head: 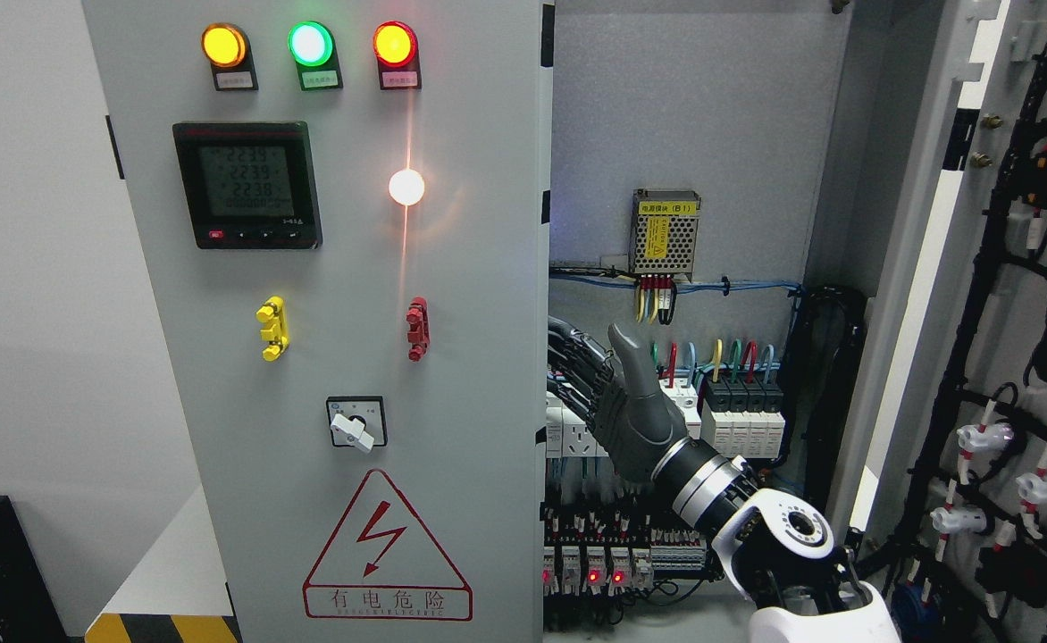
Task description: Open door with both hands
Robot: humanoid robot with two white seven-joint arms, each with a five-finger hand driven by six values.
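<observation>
The grey cabinet's left door (479, 375) stands nearly closed and carries lamps, a meter and a rotary switch. The right door (921, 268) is swung wide open to the right, its inner side covered in black wiring. My right arm comes up from the lower right, and my right hand (595, 384) is at the left door's free edge. Its dark fingers (577, 366) curl behind that edge, so their tips are hidden. The thumb (632, 357) points up, clear of the door. The left arm does not show.
Inside the open cabinet are a perforated power supply (665, 234), a row of breakers (742, 411) and terminal blocks with red LEDs (595, 572) just behind my hand. A white wall lies to the left, with a yellow-black floor stripe (162, 628) below.
</observation>
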